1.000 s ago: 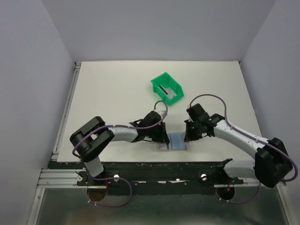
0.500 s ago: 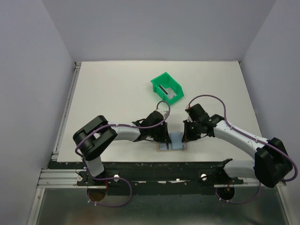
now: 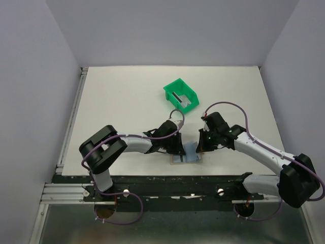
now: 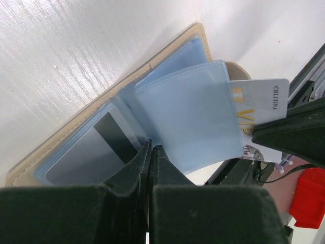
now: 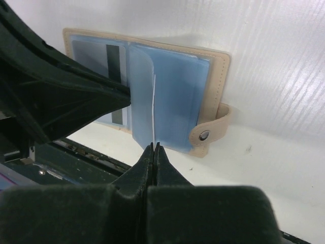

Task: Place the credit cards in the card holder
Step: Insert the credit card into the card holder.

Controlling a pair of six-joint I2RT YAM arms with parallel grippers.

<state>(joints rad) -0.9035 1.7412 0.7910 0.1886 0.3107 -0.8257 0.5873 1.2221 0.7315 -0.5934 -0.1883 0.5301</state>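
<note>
Card holder lies open and flat on the white table, right at the near edge btwn the two arms. It has a tan outer cover w/ stitched rim, pale blue see-through sleeves inside, and a tan snap tab w/ a metal stud sticking out on one side. One striped card, silver-grey w/ a dark band across it, already sits inside a flat sleeve on one half. A loose blue sleeve stands lifted off the other half. Left gripper has its fingers nearly pressed together, tips at that sleeve's lower edge near the fold, apparently nipping it; the exact contact can't be told for sure. Right gripper is pinched tight on a pale card, which is whitish-silver w/ gold lettering and small dark print along one short edge. From the right wrist cam it shows edge-on as a thin white line rising from the fingertips. From the left wrist cam approx. half of it is inside the lifted sleeve's open end, the rest sticking out toward the right fingers. Green bin stands well apart, further back on the table, w/ a grey card lying in it.
</note>
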